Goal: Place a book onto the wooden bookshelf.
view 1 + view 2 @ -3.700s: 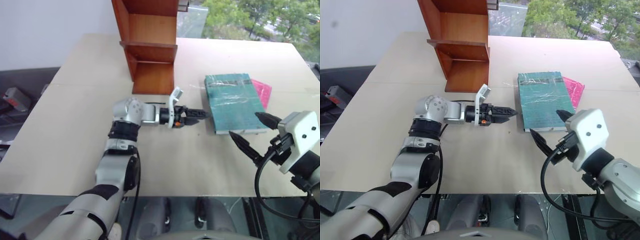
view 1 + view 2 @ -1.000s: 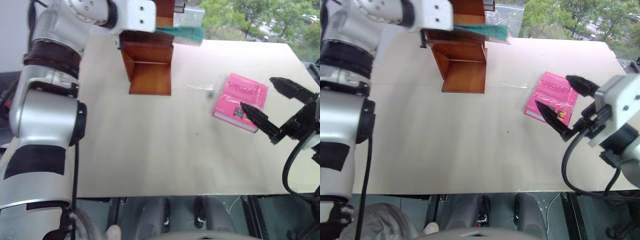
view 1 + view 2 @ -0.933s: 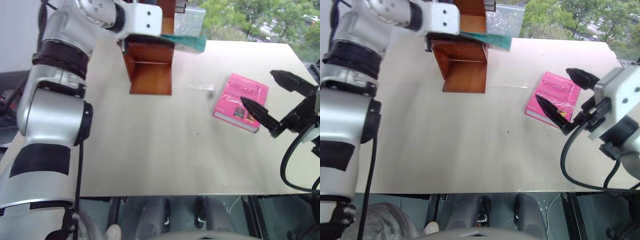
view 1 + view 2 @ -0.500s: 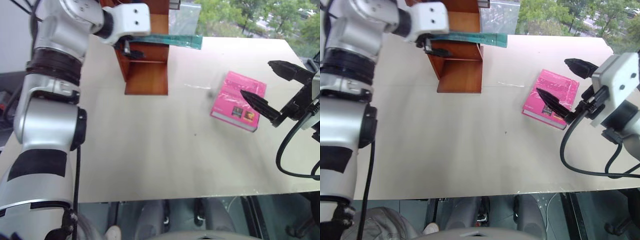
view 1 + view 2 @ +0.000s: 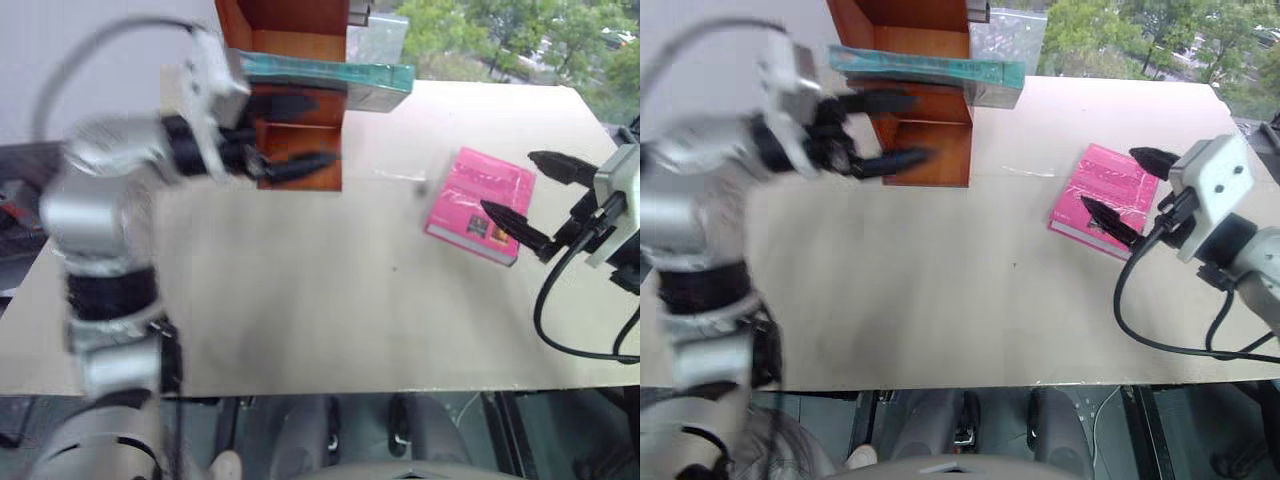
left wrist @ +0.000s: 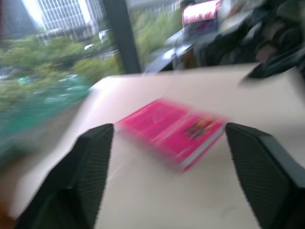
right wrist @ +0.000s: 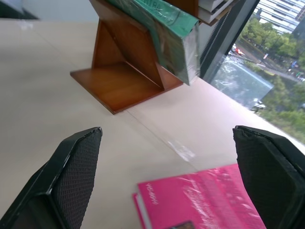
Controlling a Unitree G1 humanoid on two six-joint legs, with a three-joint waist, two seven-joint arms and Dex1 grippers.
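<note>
**Book lies on the shelf, sticking out toward the window side**

The book (image 5: 320, 74) lies flat on a shelf of the bookshelf (image 5: 290, 20), its long axis running crosswise, one end overhanging the shelf's open edge toward the robot's right. Nothing grips it. The left tool (image 5: 290, 135) sits just below and in front of that shelf, fingers wide apart and empty, pointing rightward along the same line as the book's length. The right tool (image 5: 525, 195) is well apart, over the counter (image 5: 350, 300) beside the pink book (image 5: 482, 205), also spread wide and holding nothing.

The left arm is clearly the nearer one. The book lies above and slightly behind its fingers, so any correction, if the overhang needs one, would be a push along the book's long axis back toward the shelf's side panel. In my judgement the placing looks done, though the overhanging end could leave the book liable to tip.
</note>
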